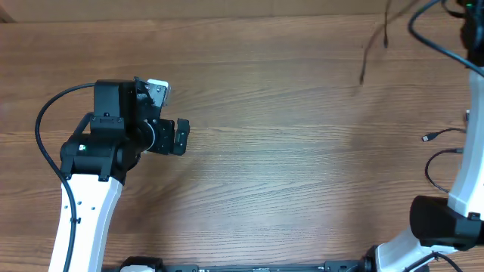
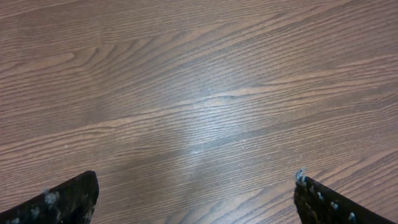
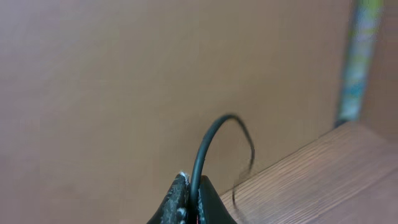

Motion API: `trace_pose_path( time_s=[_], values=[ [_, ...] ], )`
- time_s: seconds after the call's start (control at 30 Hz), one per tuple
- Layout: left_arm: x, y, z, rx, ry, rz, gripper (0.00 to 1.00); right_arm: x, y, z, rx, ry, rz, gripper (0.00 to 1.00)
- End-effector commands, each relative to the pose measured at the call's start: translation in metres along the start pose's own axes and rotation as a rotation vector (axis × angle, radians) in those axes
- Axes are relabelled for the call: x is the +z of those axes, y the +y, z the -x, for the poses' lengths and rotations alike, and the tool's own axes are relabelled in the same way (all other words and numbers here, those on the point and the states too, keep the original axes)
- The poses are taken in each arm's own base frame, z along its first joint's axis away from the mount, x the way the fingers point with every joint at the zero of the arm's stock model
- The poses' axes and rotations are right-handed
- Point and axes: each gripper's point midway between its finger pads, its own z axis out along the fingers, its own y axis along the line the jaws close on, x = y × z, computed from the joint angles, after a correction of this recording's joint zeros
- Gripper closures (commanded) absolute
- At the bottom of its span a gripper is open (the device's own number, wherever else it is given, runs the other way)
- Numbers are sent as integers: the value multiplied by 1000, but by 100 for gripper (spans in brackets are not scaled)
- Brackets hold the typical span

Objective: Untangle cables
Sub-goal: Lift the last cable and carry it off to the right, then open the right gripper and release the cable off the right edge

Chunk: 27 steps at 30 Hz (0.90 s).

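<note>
Thin black cord, pinched between the closed fingers of the right gripper. Overhead, a blurred strand, probably the same cord, hangs over the far right corner of the brown wooden table. A second plug-tipped black cord lies at the right edge. Left gripper, fingers spread wide, hovers toward the left edge.

Overhead: I look straight down from high above the table, with an arm at each side edge.
Left wrist: I look down from close above bare wood, with the fingertips of the left gripper spread to the bottom corners.
Right wrist: I look nearly level from a raised position toward a plain wall, with the right gripper at bottom centre, pinched on a cable.
Shared: Overhead and left wrist both show the wood just beside the left gripper. Right wrist catches only a corner of the table.
</note>
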Motion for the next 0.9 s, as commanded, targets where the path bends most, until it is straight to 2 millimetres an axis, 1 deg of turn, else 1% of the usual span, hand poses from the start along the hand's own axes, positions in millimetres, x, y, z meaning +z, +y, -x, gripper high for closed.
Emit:
trace_pose_path(
  time_s=[0.0, 0.1, 0.23, 0.27, 0.33, 0.43, 0.6, 0.63, 0.67, 0.77, 0.83, 0.87],
  values=[
    [-1, -2, 2, 20, -7, -11, 0, -2, -36, 25, -18, -60, -80, 96],
    [-1, -2, 2, 20, -7, -11, 0, 13, -62, 26, -7, -53, -124, 96],
    [-1, -2, 2, 20, -7, -11, 0, 33, -77, 16, -21, -13, -120, 96],
    [-1, -2, 2, 20, -8, -11, 0, 36, -77, 14, -21, -7, -115, 96],
    [-1, -2, 2, 20, -7, -11, 0, 48, -80, 5, -26, 12, -119, 96],
    [-1, -2, 2, 20, -7, -11, 0, 62, -84, -8, -25, 46, -124, 96],
    [-1, -2, 2, 20, -8, -11, 1, 87, -75, -31, -19, 111, -43, 96],
    [-1, -2, 2, 20, -8, -11, 0, 92, -76, -36, -19, 122, -40, 96],
    [-1, -2, 2, 20, -7, -11, 0, 92, -76, -37, -19, 123, -41, 96],
    [-1, -2, 2, 20, -7, -11, 0, 101, -94, -38, -20, 108, -110, 96],
    [-1, -2, 2, 20, -8, -11, 0, 108, -115, -38, -17, 99, -175, 96],
    [-1, -2, 2, 20, -8, -11, 1, 111, -120, -39, -16, 100, -187, 96]
  ],
)
